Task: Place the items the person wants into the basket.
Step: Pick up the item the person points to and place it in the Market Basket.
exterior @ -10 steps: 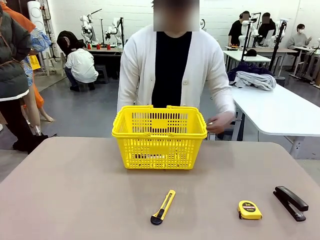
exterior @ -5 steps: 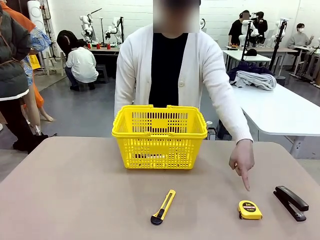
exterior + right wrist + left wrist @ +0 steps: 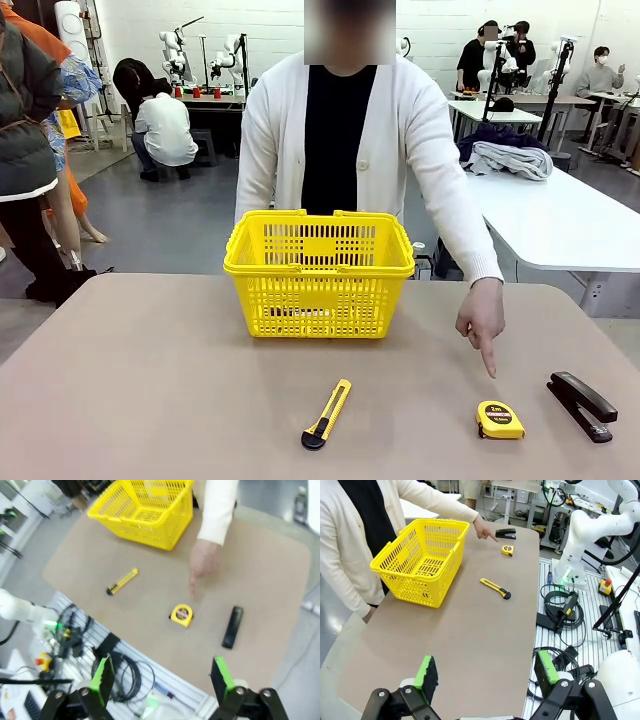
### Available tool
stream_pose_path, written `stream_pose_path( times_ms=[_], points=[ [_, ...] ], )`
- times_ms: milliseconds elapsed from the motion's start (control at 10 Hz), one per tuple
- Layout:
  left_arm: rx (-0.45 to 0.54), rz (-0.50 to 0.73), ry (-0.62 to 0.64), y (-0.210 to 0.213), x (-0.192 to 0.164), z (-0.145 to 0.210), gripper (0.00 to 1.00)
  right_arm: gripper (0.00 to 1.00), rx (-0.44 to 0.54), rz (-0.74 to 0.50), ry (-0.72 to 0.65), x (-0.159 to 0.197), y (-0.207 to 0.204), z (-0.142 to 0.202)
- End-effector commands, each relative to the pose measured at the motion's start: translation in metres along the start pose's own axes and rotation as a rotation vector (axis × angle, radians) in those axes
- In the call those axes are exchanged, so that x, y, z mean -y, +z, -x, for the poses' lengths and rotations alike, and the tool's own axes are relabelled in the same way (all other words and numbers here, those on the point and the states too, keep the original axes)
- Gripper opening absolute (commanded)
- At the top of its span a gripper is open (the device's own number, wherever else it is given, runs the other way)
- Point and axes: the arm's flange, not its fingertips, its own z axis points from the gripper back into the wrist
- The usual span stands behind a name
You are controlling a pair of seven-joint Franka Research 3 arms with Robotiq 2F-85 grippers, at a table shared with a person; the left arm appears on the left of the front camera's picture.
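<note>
Front view showed the tape measure (image 3: 499,420), a small square yellow case with a dark label on its top face, lying flat on the desk (image 3: 150,380) near the robot's edge, between a yellow-and-black utility knife (image 3: 326,414) and a black stapler (image 3: 581,405). The yellow lattice basket (image 3: 318,272) stood upright at the far side, directly in front of the person (image 3: 345,150) in the white cardigan. That person's hand (image 3: 482,318) hung over the desk with the arm stretched down and the index finger pointing at the tape measure, its tip near but not touching.

Left wrist view had the left end effector (image 3: 486,669) raised high above the near end of the desk, its green pads spread wide with nothing between them; the tape measure lay far off, just past the pointing fingertip.

Right wrist view looked down from the right end effector (image 3: 161,679), fingers likewise spread wide and empty, well above the tape measure, which sat beside the stapler.
</note>
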Motion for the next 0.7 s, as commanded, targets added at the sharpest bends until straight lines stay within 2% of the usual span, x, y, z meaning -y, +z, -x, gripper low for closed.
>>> stream_pose_path(
  times_ms=[0,100,300,500,600],
  points=[
    [0.018,0.000,-0.023,0.002,-0.001,0.000,1.00,1.00,-0.263,0.110,-0.109,-0.025,-0.024,-0.034],
    [0.018,0.000,-0.023,0.002,-0.001,0.000,1.00,1.00,-0.350,0.153,-0.142,-0.034,-0.043,-0.055],
    [0.018,0.000,-0.023,0.002,-0.001,0.000,1.00,1.00,-0.437,0.246,-0.217,-0.044,-0.096,-0.085],
    [0.018,0.000,-0.023,0.002,-0.001,0.000,1.00,1.00,-0.494,0.309,-0.286,-0.039,-0.164,-0.095],
    [0.018,0.000,-0.023,0.002,-0.001,0.000,1.00,1.00,-0.484,0.319,-0.308,-0.032,-0.189,-0.096]
  ],
)
